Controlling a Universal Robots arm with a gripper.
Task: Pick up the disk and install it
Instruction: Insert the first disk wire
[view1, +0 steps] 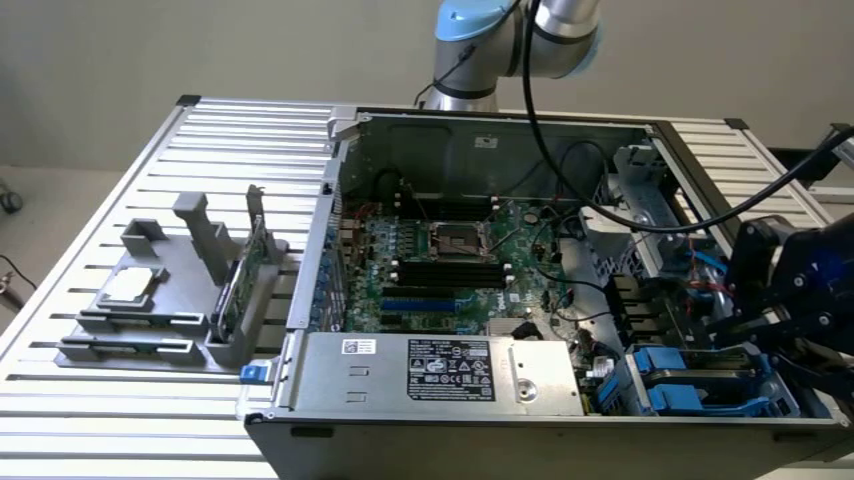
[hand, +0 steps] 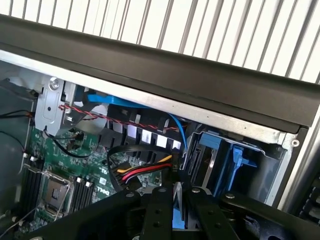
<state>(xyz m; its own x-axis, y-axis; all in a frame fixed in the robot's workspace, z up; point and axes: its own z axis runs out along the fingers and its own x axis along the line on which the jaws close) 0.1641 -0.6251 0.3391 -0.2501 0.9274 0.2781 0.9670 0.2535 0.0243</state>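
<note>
In the wrist view my gripper (hand: 177, 200) is slightly open and holds no disk. The case behind shows between the black fingers (hand: 159, 210) as a thin silver strip with blue plastic. The gripper hangs inside the open computer case, just above the drive bay with its blue plastic carriers (hand: 227, 160). In the exterior view the black gripper (view1: 737, 338) reaches over the case's right wall, above the blue drive bay (view1: 674, 388) at the near right corner.
The open case (view1: 400, 125) lies on a slatted metal table (view1: 227, 130). Inside are the motherboard (view1: 450, 240), the power supply (view1: 441, 367) and loose cables (hand: 142, 172). A grey fixture (view1: 147, 320) at the exterior view's left holds a small square chip (view1: 130, 288) and an upright green card (view1: 235, 285).
</note>
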